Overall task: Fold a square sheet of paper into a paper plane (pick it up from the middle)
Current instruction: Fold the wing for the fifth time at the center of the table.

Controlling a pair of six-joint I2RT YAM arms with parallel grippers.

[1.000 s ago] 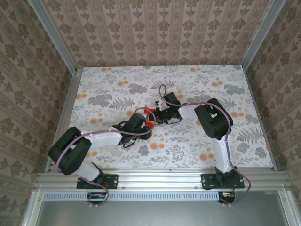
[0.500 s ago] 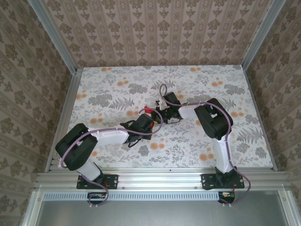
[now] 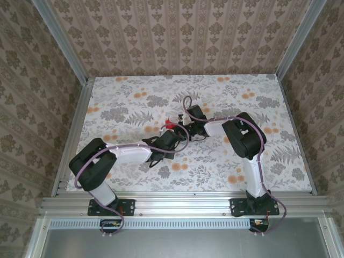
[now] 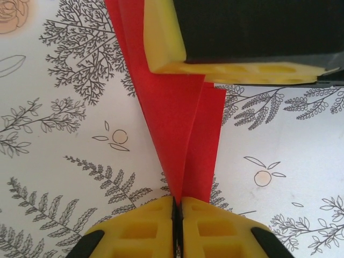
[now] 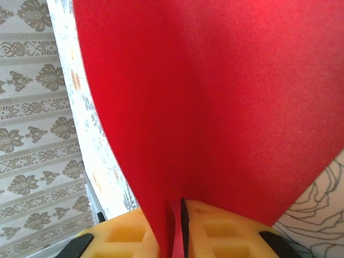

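Note:
The paper plane [image 4: 183, 123] is bright red paper folded into a narrow pointed shape with a centre crease, held just above the table. My left gripper [image 4: 178, 200] is shut on its pointed near end. From the opposite side, the right gripper's yellow fingers [image 4: 236, 72] clamp its far end. In the right wrist view the red paper [image 5: 215, 97] rises broad from my right gripper [image 5: 180, 207], which is shut on its lower edge. From above, both grippers meet mid-table: the left gripper [image 3: 176, 136] and the right gripper [image 3: 184, 129], with a bit of red paper [image 3: 171, 124] showing beside them.
The floral table top [image 3: 129, 102] lies bare around the two arms. Patterned walls [image 3: 177, 32] and metal frame posts [image 3: 62, 43] close in the back and sides. A metal rail [image 3: 177, 204] runs along the near edge.
My left arm has reached further right towards the right gripper, and its jaws have closed on the paper's tip. The right arm has stayed put, still gripping.

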